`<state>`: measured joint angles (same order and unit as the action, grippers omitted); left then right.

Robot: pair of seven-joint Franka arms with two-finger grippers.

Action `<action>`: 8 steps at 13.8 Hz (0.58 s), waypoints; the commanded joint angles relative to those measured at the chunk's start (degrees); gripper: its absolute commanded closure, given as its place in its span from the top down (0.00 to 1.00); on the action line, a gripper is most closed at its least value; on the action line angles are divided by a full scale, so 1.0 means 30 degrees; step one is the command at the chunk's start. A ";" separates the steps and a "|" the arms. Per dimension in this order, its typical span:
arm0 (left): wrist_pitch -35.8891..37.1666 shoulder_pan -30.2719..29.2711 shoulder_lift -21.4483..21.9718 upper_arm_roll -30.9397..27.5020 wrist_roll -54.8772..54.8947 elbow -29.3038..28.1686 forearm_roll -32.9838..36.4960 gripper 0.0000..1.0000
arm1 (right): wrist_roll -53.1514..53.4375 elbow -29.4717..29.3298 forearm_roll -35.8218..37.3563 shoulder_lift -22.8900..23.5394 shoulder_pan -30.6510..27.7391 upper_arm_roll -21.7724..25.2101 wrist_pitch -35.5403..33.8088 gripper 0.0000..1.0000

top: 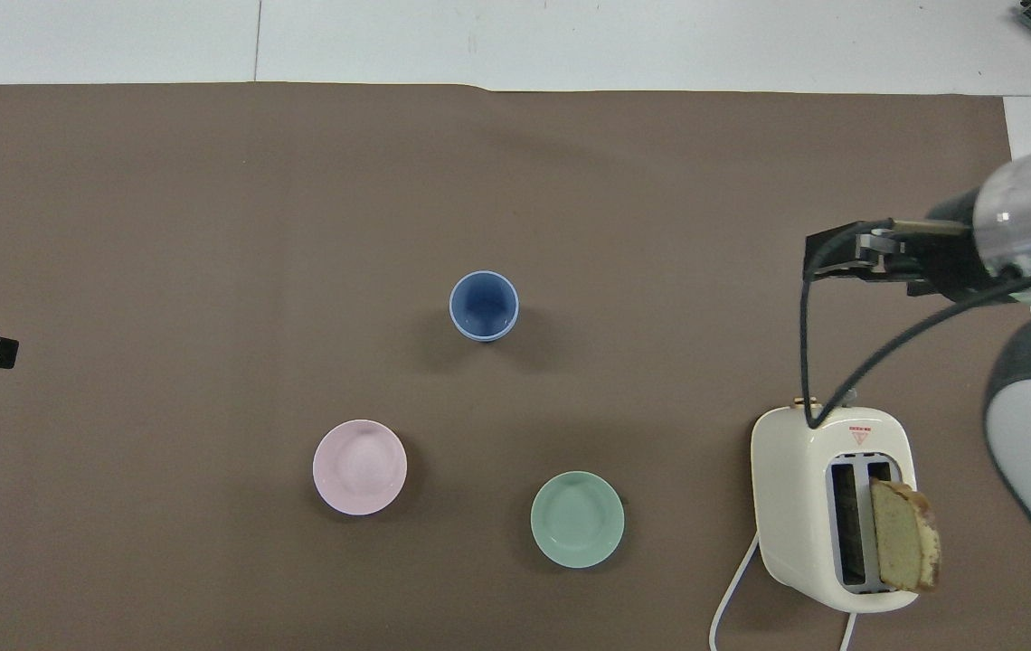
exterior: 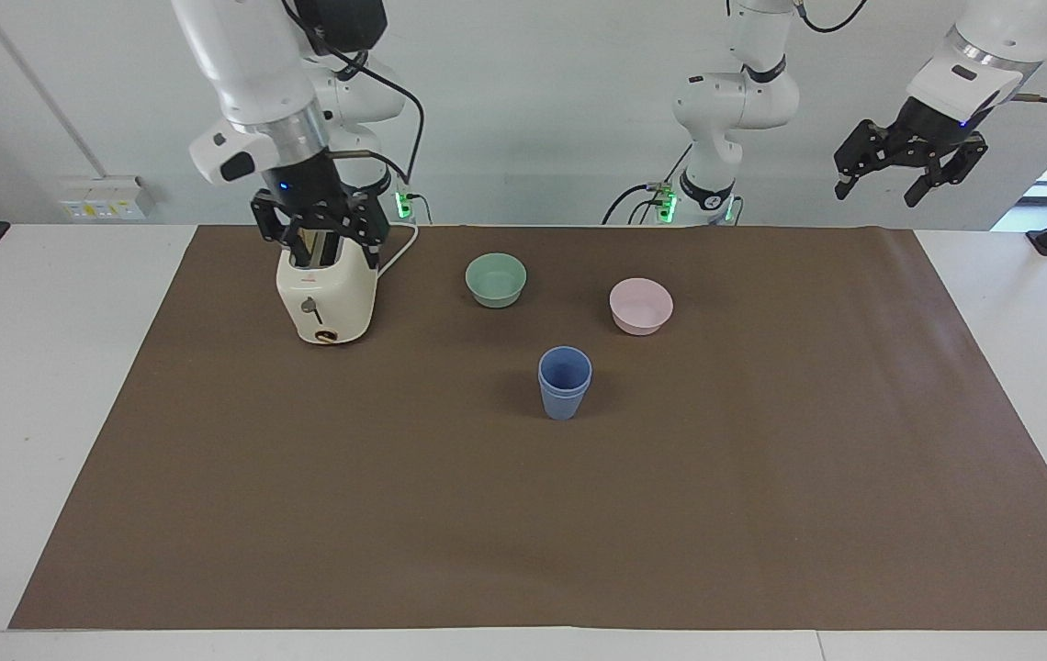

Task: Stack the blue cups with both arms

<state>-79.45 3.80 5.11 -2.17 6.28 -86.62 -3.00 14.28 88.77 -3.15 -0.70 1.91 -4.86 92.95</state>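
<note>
— The blue cups (exterior: 565,386): where do you find them?

— You find them nested one inside the other, upright, near the middle of the brown mat (exterior: 579,532). Two rims show, one just above the other. No gripper touches them.

— And closer to the robots than the stack?

— You see the pink bowl (exterior: 641,305) first, a little toward the left arm's end. Then comes the green bowl (exterior: 496,278), slightly nearer to the robots and toward the right arm's end. Both are apart from the cups. Well toward the right arm's end stands the cream toaster (exterior: 326,294), with a slice of bread (top: 904,533) sticking up from one slot.

— The arms?

— Your right gripper (exterior: 321,240) hangs beyond the toaster, its fingers spread wide and holding nothing. Your left gripper (exterior: 905,170) waits raised over the left arm's end of the mat, its fingers also spread wide and empty.
</note>
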 commanded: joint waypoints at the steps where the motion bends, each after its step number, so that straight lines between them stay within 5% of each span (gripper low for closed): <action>1: 0.0146 -0.0212 0.0318 0.0138 0.0163 -0.0276 0.0151 1.00 | -0.1768 0.0558 0.0054 -0.0995 -0.1571 -0.0256 -0.1005 1.00; 8: 0.0146 -0.0212 0.0318 0.0138 0.0163 -0.0247 0.0151 1.00 | -0.2299 -0.2312 0.1724 -0.0206 -0.1957 -0.0517 -0.4407 1.00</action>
<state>-79.45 3.80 5.11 -2.17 6.28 -86.62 -3.00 8.42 84.92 0.90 -3.10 -3.95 -5.37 81.97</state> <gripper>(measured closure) 0.000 0.000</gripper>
